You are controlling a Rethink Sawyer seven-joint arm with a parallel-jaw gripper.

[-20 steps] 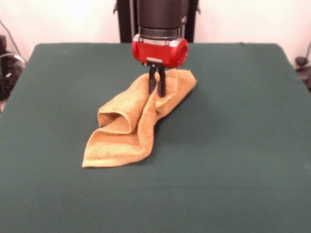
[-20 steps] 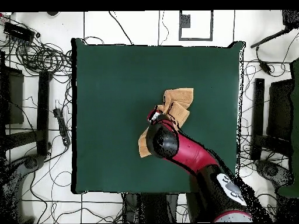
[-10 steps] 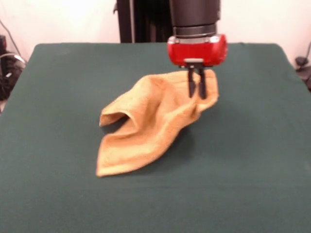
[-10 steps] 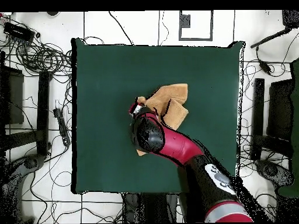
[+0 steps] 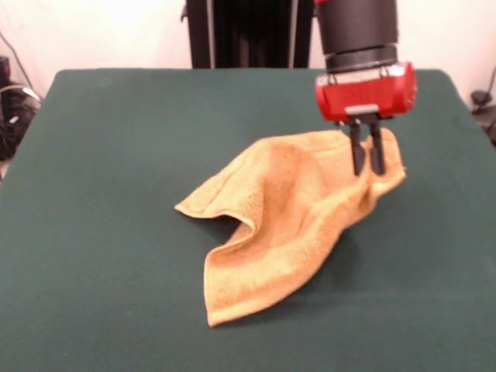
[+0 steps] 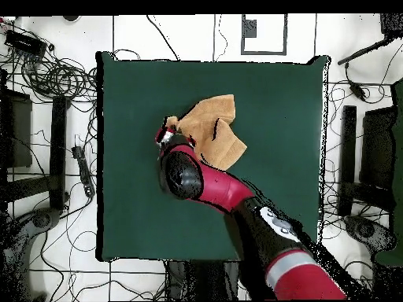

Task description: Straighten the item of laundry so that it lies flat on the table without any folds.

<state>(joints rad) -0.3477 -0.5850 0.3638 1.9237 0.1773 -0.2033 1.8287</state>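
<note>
1. Item of laundry: small mustard-yellow terry-cloth towel [image 5: 287, 221], [image 6: 211, 131]. In the front view it spreads from the claw out to the left and toward the near edge. One corner is raised off the surface under the claw. The rest lies draped on the cloth. A fold stands up along its left side, with a shadowed hollow beneath. A flat woven band runs near the lowest, nearest edge. Not flat; several creases run toward the held corner.

2. Table: large rectangular table covered in plain dark green cloth [image 5: 108, 155], [image 6: 275, 102]. It extends well beyond the towel on every side of the claw.

3. Claw: black two-fingered gripper [image 5: 366, 151] beneath a red and black cylindrical wrist housing. The fingers stand close together, pinched on the towel's upper right corner. In the overhead view the arm covers the claw [image 6: 167, 135]; only the towel's bulk shows beside it, toward the picture's right and top.

4. Surroundings: black cables and stands on a pale floor [image 6: 47, 79], all round the table, well apart from the claw.
</note>
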